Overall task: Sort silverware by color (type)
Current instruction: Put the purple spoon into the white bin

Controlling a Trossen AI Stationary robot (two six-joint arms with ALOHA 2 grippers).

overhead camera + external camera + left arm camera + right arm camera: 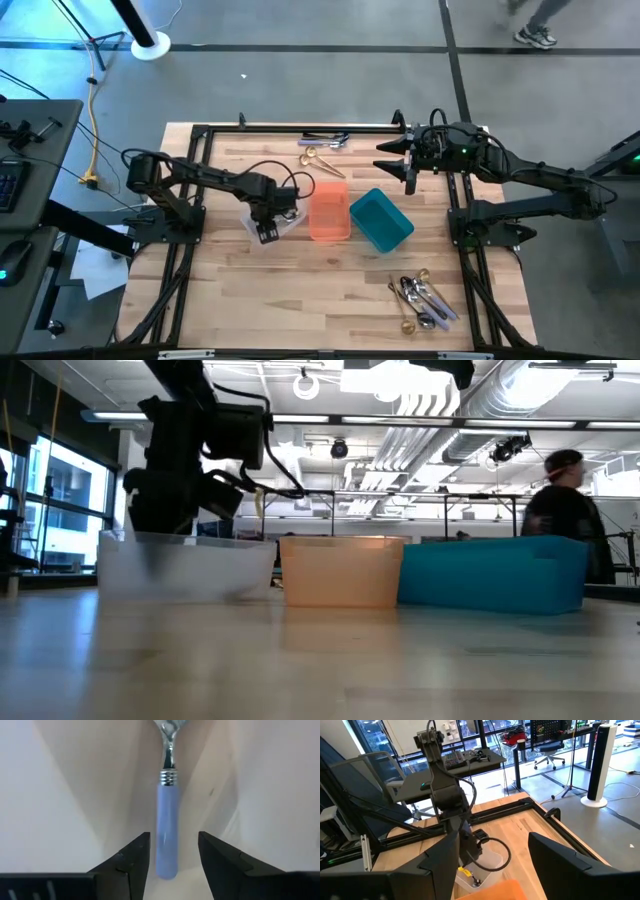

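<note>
Blue-handled utensil (167, 815) lies lengthwise between left gripper's (172, 857) parted fingers (131, 856).

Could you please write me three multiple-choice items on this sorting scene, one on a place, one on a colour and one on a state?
1. Where is the left gripper?
A. over the clear bin
B. over the teal bin
C. beside the heap of cutlery at the table's near right

2. What colour is the handle of the utensil seen between the left gripper's fingers?
A. gold
B. pale blue
C. black

3. How do the left gripper's fingers stand?
A. clamped on the handle
B. apart, with a gap on each side of the handle
C. shut with nothing between them

Answers:
1 A: the high view shows the gripper above the clear bin, left of the orange bin.
2 B: the left wrist view shows a pale blue handle joined to a silver neck.
3 B: the left wrist view shows both fingers clear of the handle.
</note>
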